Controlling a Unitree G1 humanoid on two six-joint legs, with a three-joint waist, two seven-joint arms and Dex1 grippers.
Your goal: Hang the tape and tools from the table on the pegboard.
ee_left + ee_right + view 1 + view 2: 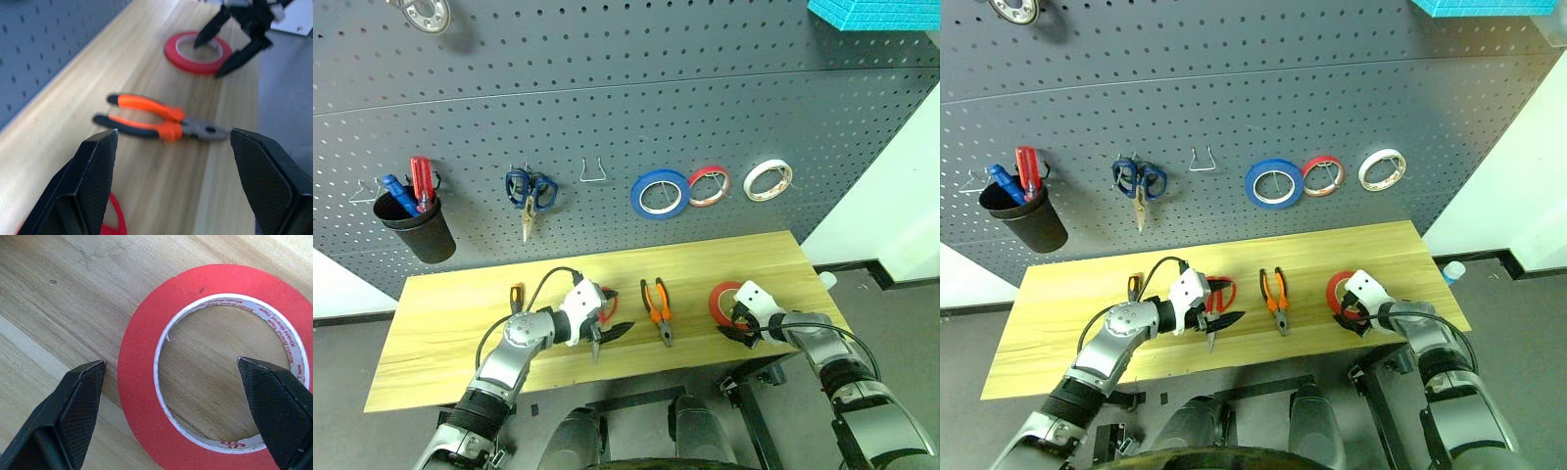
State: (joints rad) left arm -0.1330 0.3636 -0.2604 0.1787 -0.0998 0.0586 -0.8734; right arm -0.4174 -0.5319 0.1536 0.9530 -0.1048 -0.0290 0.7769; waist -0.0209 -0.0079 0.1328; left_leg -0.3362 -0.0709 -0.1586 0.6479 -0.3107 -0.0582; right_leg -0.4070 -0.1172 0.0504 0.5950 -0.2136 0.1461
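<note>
Red tape (146,382) lies flat on the table (440,313), right under the right gripper (741,326). That gripper's two black fingers stand wide apart, clamped on nothing: in the right wrist view one finger (63,416) is over bare wood outside the ring, the other (279,406) over the ring's large hole, so a stretch of the red band sits between them. Whether the fingertips touch the tape or the wood, I cannot tell.

The left gripper (604,331) is also spread open and empty, pointing across the tabletop toward the right gripper. The pliers (161,122) lie on the wood just ahead of it, between the two grippers, orange-and-black handles toward the pegboard (607,117) and nose toward the table's front edge. The red-handled scissors (607,302) sit beneath and just behind this gripper's fingers, partly covered by them. The slim screwdriver (516,296) lies on the far side of the left wrist, away from the pliers.

Beyond both grippers, on the pegboard, hang blue-handled scissors (530,191), a bare hook (593,172), a blue roll (660,194), a smaller red roll (709,185) and a white roll (768,179). A black cup (416,227) with a red and a blue screwdriver hangs well off to the left gripper's outer side.
</note>
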